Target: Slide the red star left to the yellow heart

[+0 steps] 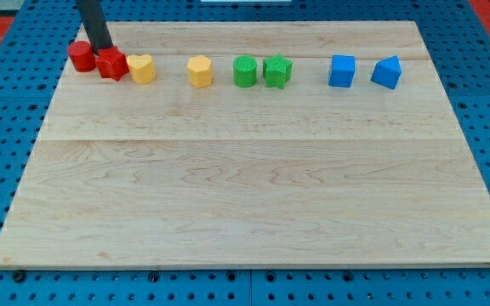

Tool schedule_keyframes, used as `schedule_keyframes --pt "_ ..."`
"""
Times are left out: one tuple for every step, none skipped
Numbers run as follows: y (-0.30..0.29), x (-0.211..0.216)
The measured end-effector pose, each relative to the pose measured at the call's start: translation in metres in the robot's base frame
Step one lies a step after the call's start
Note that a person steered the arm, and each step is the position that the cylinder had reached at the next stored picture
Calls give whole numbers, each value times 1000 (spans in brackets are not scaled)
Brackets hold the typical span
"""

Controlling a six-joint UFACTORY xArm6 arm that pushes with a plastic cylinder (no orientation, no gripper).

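Note:
The red star (112, 65) lies near the board's top left corner. It touches the yellow heart (142, 68) on its right and a red round block (81, 56) on its left. The dark rod comes down from the view's top edge. My tip (103, 48) stands just above the red star at its upper left edge, between the star and the red round block.
Along the top of the wooden board (253, 170) stand a yellow hexagonal block (200, 71), a green round block (244, 71), a green star (276, 70), a blue cube (342, 70) and a blue angular block (386, 72). A blue pegboard surrounds the board.

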State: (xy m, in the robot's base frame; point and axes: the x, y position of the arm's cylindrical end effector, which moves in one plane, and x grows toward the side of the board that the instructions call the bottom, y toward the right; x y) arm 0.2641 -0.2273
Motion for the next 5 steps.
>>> schedule_keyframes --pt "0 3" --pt "5 -17" --pt "-16 -20" --pt "-32 -7" --pt "-32 14"
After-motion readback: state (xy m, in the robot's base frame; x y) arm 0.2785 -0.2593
